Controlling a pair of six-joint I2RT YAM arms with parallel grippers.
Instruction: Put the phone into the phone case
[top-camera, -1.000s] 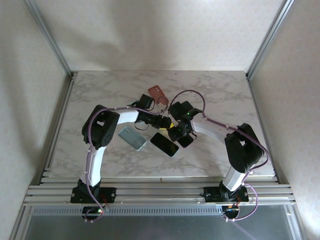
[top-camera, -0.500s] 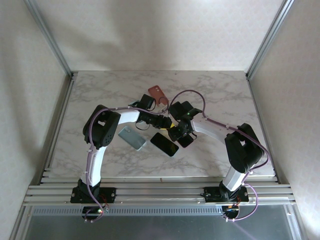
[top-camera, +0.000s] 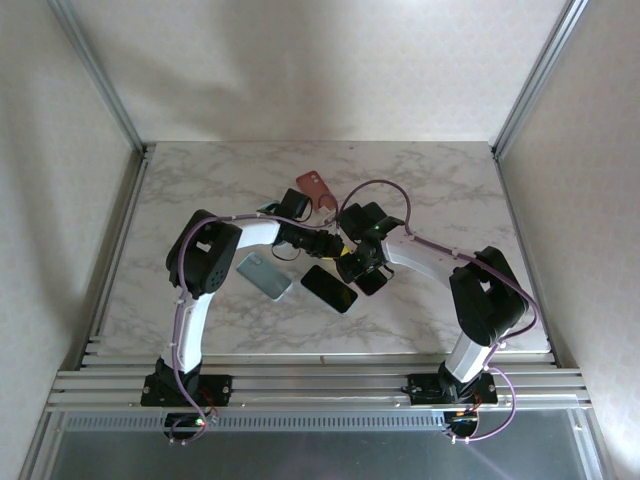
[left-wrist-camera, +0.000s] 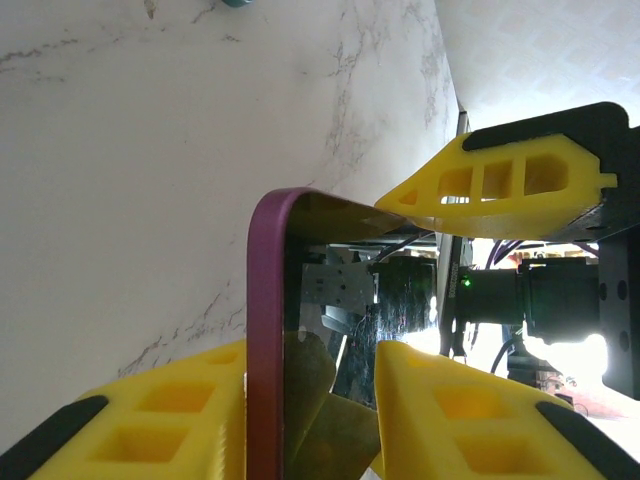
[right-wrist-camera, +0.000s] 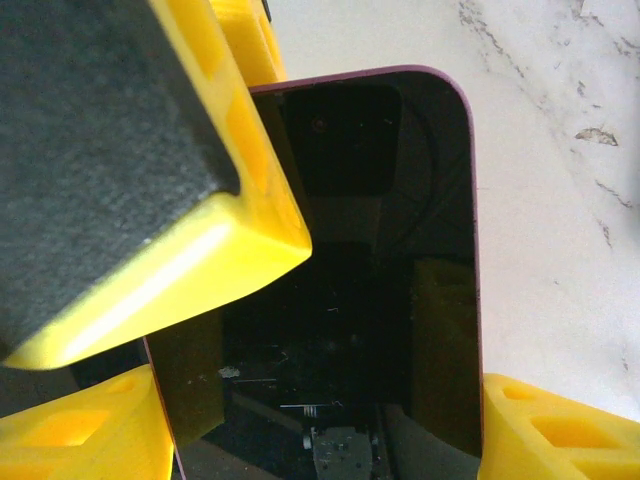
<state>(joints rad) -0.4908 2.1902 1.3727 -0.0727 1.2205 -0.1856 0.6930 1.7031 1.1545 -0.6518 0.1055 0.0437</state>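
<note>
Two fingers of the right gripper (right-wrist-camera: 320, 385) clamp the phone (right-wrist-camera: 380, 200) by its long edges, holding it above the table (top-camera: 450, 180). The left gripper (left-wrist-camera: 310, 355) straddles the phone's end, one finger against its back and one at its screen; I cannot tell whether it pinches. A teal case (top-camera: 265, 276) lies near, and a pink case (top-camera: 314, 183) lies farther back.
</note>
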